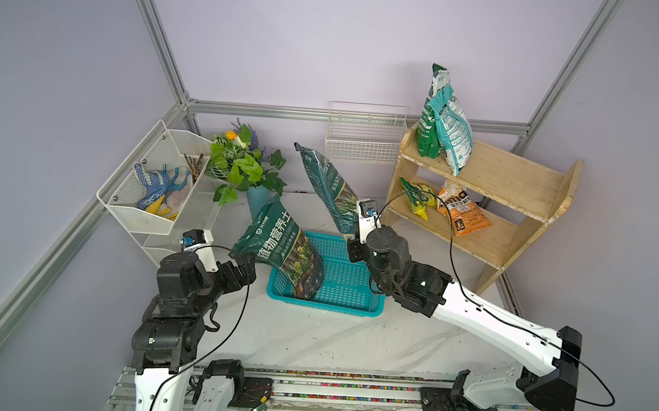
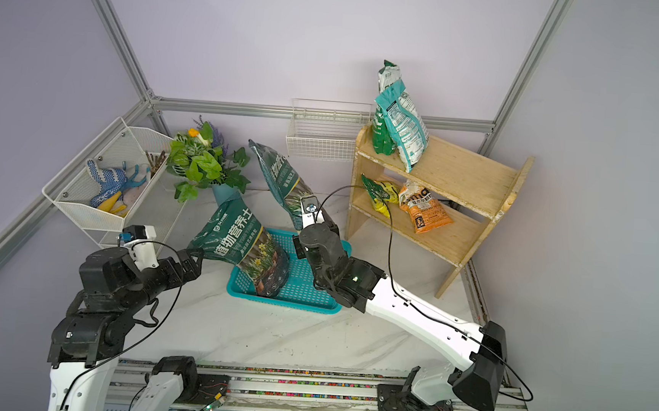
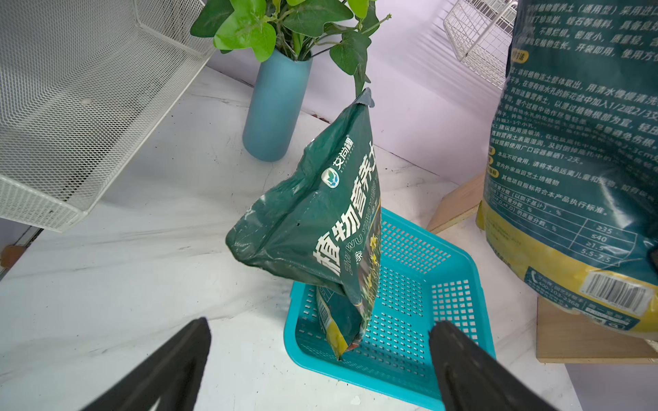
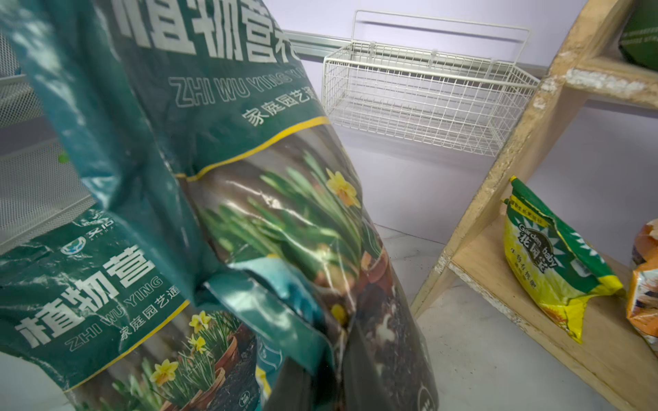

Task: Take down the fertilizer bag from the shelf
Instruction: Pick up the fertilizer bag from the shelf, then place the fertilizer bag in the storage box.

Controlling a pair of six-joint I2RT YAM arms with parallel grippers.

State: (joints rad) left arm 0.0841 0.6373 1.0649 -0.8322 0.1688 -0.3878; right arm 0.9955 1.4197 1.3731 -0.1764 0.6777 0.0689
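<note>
My right gripper is shut on the lower edge of a dark green fertilizer bag. It holds the bag tilted in the air above the teal basket, left of the wooden shelf. A second, matching bag stands leaning in the basket. My left gripper is open beside that bag's upper corner, holding nothing.
Green and white bags stand on the shelf's top tier; a yellow bag and an orange bag lie on the lower tier. A white wire wall basket, a vase of leaves and a white mesh rack line the back and left.
</note>
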